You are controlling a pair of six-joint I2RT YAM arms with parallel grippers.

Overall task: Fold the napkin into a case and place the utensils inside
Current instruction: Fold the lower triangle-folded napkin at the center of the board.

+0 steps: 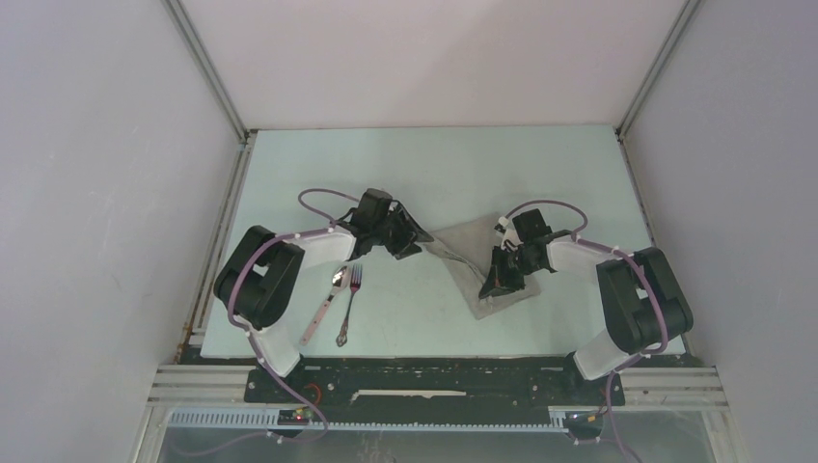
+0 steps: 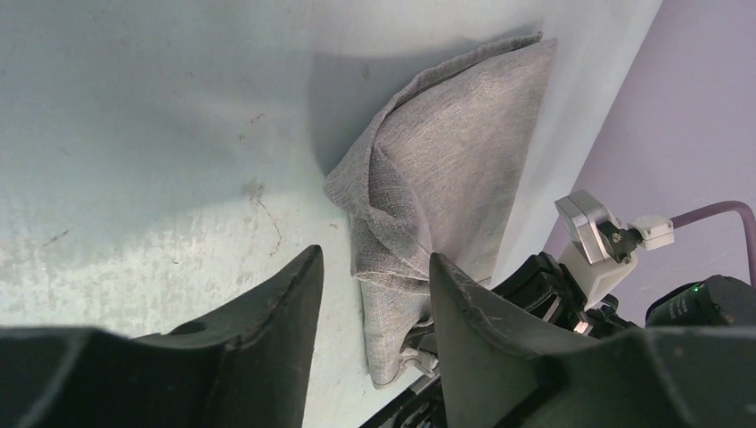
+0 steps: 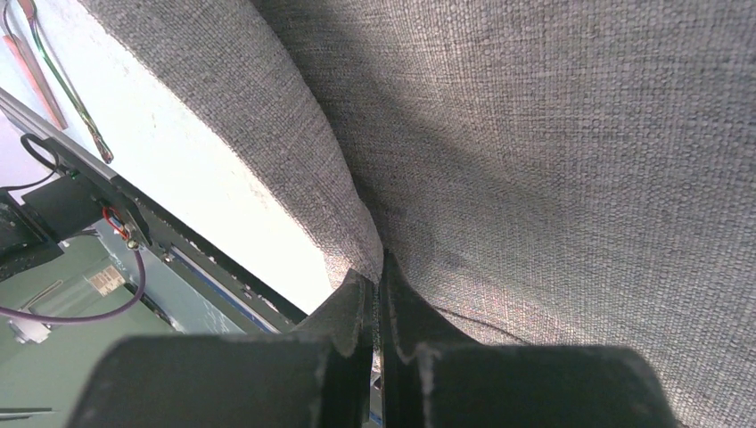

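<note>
The grey napkin lies partly folded and rumpled in the middle of the table. My right gripper is shut on its near edge; in the right wrist view the jaws pinch a fold of the cloth. My left gripper is at the napkin's left corner, open. In the left wrist view the cloth lies ahead of and between the spread fingers. The spoon with a pinkish handle and the metal fork lie side by side left of the napkin.
The table is pale green with white walls on three sides. A black rail runs along its near edge. The right arm's wrist shows close behind the napkin in the left wrist view. The utensils show at the right wrist view's top left.
</note>
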